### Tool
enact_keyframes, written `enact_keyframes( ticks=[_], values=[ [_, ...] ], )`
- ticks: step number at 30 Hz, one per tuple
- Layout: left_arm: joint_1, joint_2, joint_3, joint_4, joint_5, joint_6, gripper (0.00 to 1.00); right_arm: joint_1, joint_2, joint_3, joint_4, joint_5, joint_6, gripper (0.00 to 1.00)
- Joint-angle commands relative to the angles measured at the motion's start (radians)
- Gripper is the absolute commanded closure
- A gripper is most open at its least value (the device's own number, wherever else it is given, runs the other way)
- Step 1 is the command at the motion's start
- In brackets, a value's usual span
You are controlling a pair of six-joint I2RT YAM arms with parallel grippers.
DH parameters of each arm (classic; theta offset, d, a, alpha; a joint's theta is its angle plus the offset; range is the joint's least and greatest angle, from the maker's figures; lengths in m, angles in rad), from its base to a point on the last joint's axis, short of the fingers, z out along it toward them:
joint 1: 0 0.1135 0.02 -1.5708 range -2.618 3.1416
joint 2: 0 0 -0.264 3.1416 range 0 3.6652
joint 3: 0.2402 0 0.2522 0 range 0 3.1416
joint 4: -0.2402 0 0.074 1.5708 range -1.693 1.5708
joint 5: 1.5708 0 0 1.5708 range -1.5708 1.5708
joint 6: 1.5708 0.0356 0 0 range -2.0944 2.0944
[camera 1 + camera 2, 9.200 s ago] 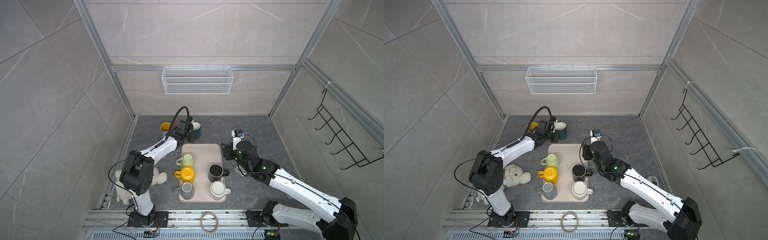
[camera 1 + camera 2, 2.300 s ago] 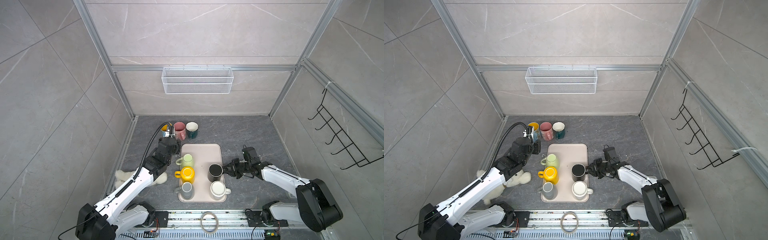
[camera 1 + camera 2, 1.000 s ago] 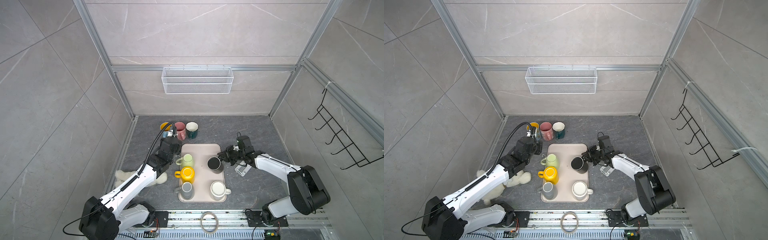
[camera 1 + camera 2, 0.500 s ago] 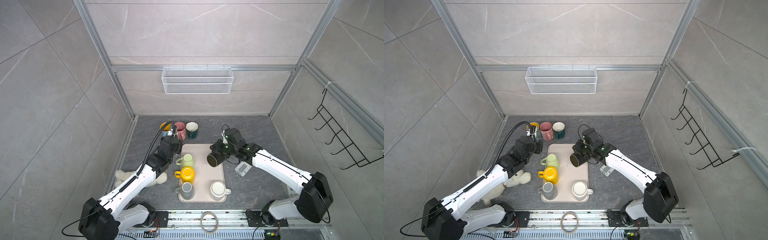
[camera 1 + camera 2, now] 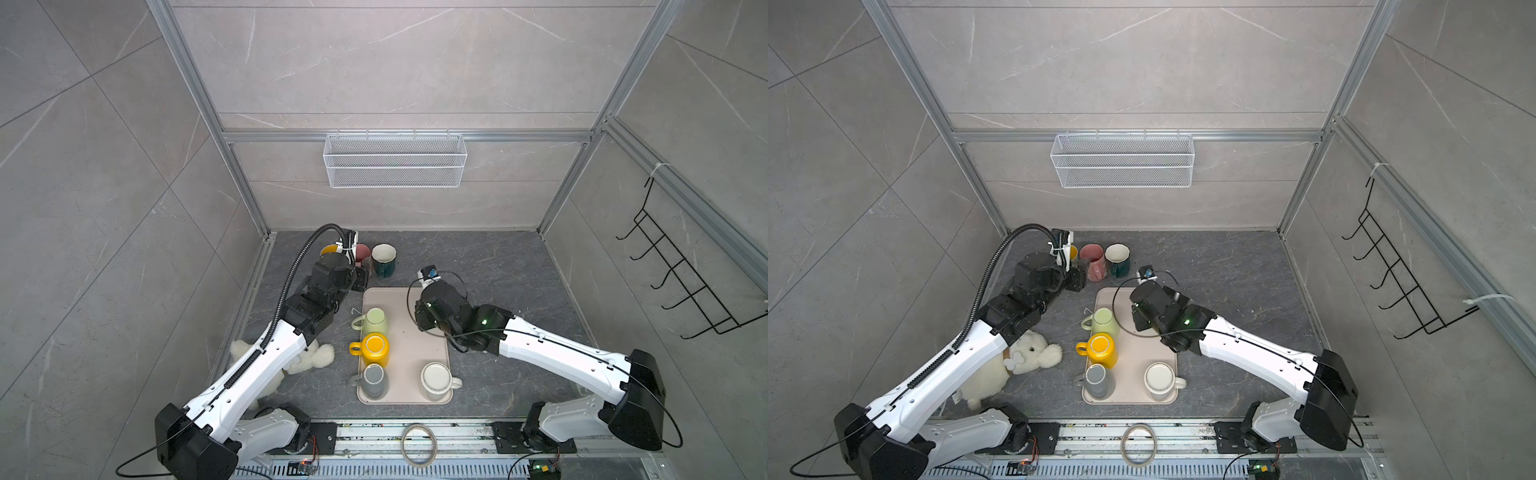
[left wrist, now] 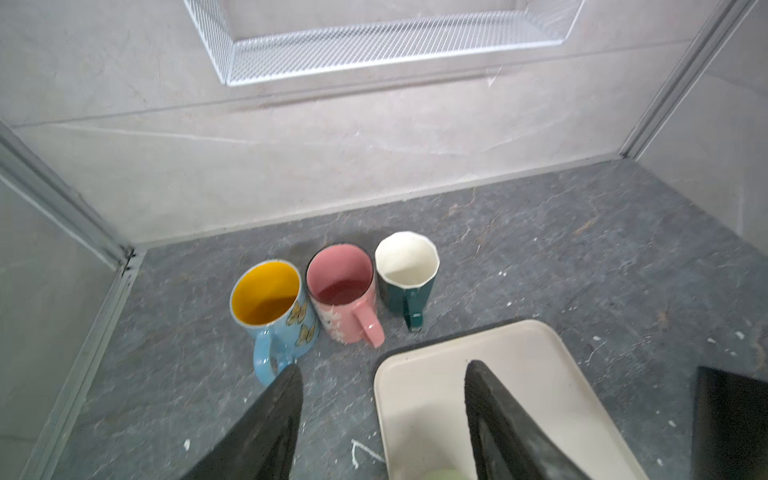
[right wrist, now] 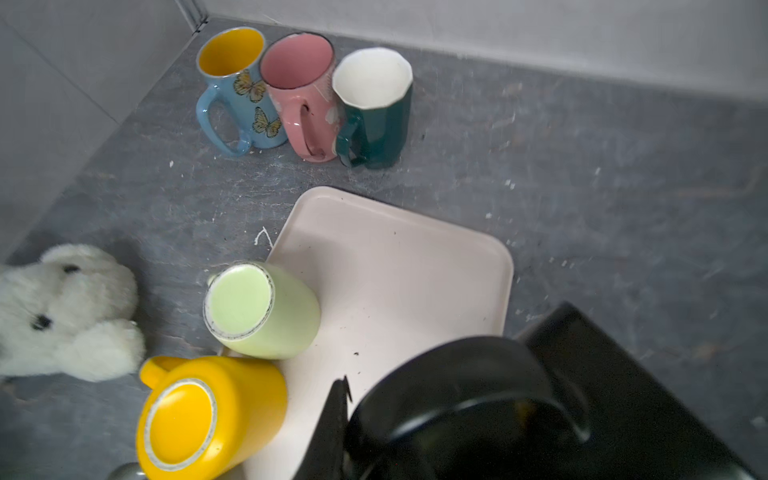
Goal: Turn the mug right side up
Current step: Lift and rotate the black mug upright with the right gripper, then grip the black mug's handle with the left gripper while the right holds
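On the near end of the tray (image 5: 409,353), a grey mug (image 5: 373,379) and a white mug (image 5: 437,379) stand base-up. Beyond them on the left side are a yellow mug (image 5: 374,348) and a green mug (image 5: 375,322), also inverted.

Over the tray's far right, the right gripper (image 7: 478,436) is clamped on the black mug (image 7: 449,374), lifted and blurred, so I cannot tell which way its mouth faces.

My advice:
- Roll the wrist until the rim faces up.
- Lower the mug flat onto bare tray, clear of the green mug.
- Only then let go.

The left gripper (image 6: 382,368) hangs spread and empty by the tray's far-left corner. Farthest off, 3 upright mugs stand in a row: blue butterfly mug (image 6: 270,303), pink mug (image 6: 343,286) and dark green mug (image 6: 409,270).
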Motion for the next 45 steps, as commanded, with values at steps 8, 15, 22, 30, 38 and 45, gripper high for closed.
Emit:
enact_keyframes(
  ticks=[8, 15, 22, 30, 38, 45],
  values=[
    [0.068, 0.037, 0.169, -0.116, 0.275, 0.012, 0.31, 0.159, 0.000, -0.154, 0.519, 0.531, -0.757, 1.00],
    [0.086, 0.072, 0.228, -0.162, 0.474, 0.074, 0.29, 0.180, 0.057, -0.267, 0.913, 0.596, -1.126, 1.00],
    [0.088, 0.107, 0.256, -0.177, 0.614, 0.115, 0.29, 0.190, 0.129, -0.312, 1.209, 0.597, -1.345, 1.00],
    [0.088, 0.123, 0.266, -0.227, 0.855, 0.189, 0.28, 0.189, 0.154, -0.340, 1.375, 0.552, -1.445, 1.00],
    [0.088, 0.145, 0.280, -0.297, 0.978, 0.242, 0.29, 0.189, 0.188, -0.322, 1.431, 0.525, -1.488, 1.00],
    [0.087, 0.169, 0.299, -0.369, 1.032, 0.279, 0.29, 0.190, 0.189, -0.312, 1.437, 0.504, -1.487, 1.00]
  ],
)
